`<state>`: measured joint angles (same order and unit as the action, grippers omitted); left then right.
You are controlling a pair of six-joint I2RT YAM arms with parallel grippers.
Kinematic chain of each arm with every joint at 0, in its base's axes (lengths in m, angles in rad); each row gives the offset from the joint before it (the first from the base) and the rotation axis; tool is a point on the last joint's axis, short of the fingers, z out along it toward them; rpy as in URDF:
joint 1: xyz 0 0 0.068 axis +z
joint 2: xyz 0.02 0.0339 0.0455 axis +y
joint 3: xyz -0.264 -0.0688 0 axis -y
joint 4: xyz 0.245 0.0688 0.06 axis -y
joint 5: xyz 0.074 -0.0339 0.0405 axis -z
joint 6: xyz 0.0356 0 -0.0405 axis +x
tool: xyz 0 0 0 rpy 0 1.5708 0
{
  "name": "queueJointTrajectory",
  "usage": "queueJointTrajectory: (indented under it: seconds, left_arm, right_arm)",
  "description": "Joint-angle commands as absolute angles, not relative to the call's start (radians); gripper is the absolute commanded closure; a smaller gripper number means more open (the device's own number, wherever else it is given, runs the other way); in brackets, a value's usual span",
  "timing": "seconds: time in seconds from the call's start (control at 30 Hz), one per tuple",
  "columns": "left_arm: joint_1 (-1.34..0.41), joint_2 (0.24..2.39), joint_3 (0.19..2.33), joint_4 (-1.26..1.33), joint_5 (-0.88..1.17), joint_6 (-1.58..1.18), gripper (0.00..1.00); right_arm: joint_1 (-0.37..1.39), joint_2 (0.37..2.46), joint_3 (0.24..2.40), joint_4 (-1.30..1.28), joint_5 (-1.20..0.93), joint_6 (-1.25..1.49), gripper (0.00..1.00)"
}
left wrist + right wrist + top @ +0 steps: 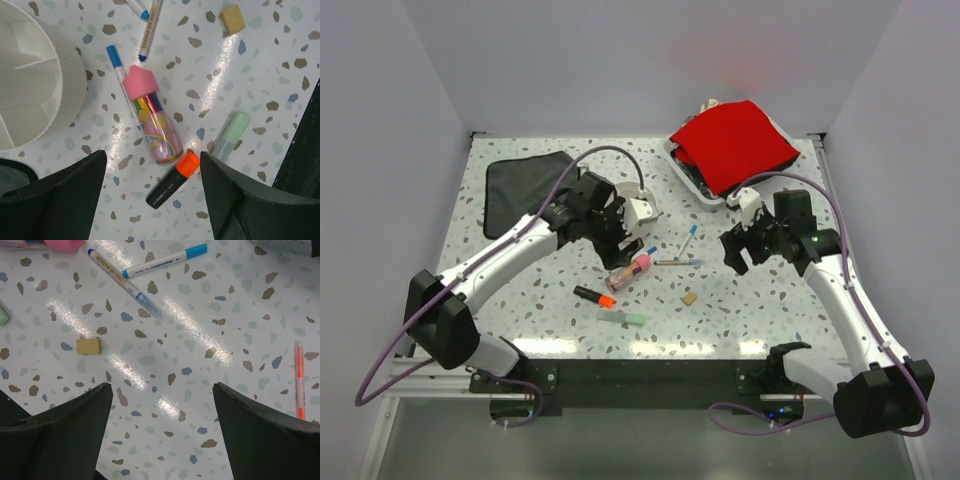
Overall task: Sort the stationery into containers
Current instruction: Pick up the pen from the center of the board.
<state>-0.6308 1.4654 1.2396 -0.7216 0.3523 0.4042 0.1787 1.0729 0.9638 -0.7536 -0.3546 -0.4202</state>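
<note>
The left hand (151, 165), fingers apart, hovered over the pink-capped stick (152, 127) lying between them; best lowered straight, closing across its body (sparing the thin pen (119, 75) alongside).

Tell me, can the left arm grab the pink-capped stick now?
Probably yes. The left gripper hangs open right over the pink-capped stick, nothing covering it. A thin pen and the orange highlighter lie close beside it, though.
</note>
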Motion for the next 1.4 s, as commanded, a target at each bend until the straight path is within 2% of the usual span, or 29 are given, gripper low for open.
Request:
queueJointTrajectory:
  seconds: [0.0,0.2,0.33,0.43,0.53,0.77,0.9,1.0,1.23,1.37]
  left_arm:
    - [-0.641,1.466,1.241,-0.909,0.365,0.597,0.22]
    - [-0.71,1.439,1.149,-0.873,0.384,0.765,0.25]
    - [-0.834,1.434,1.082,-0.763,0.348,0.779,0.25]
    - [-0.848,1.446,1.058,-0.72,0.37,0.767,0.26]
    - [-0.863,1.473,1.025,-0.686,0.387,0.762,0.28]
    - [-0.939,1.529,0.966,-0.578,0.388,0.732,0.29]
    - [-0.976,1.558,0.971,-0.555,0.387,0.716,0.29]
    - [-0.988,1.592,0.969,-0.545,0.379,0.713,0.32]
    - [-0.997,1.632,0.939,-0.515,0.351,0.692,0.46]
    - [-0.997,1.661,0.93,-0.518,0.308,0.681,0.47]
  right_arm:
    - [0.199,1.048,0.962,-0.821,-0.425,-0.497,0.17]
    - [0.203,1.038,0.934,-0.818,-0.416,-0.494,0.17]
    - [0.204,1.057,0.963,-0.815,-0.387,-0.492,0.17]
    - [0.203,1.048,0.977,-0.819,-0.364,-0.503,0.17]
    - [0.199,1.023,0.98,-0.75,-0.288,-0.375,0.16]
    - [0.193,1.011,1.02,-0.68,-0.368,-0.123,0.15]
    - [0.189,1.022,1.052,-0.672,-0.38,-0.106,0.15]
    - [0.189,1.022,1.068,-0.68,-0.368,-0.123,0.15]
    - [0.186,0.974,1.062,-0.707,-0.347,-0.133,0.14]
    - [0.183,0.95,1.042,-0.706,-0.347,-0.129,0.14]
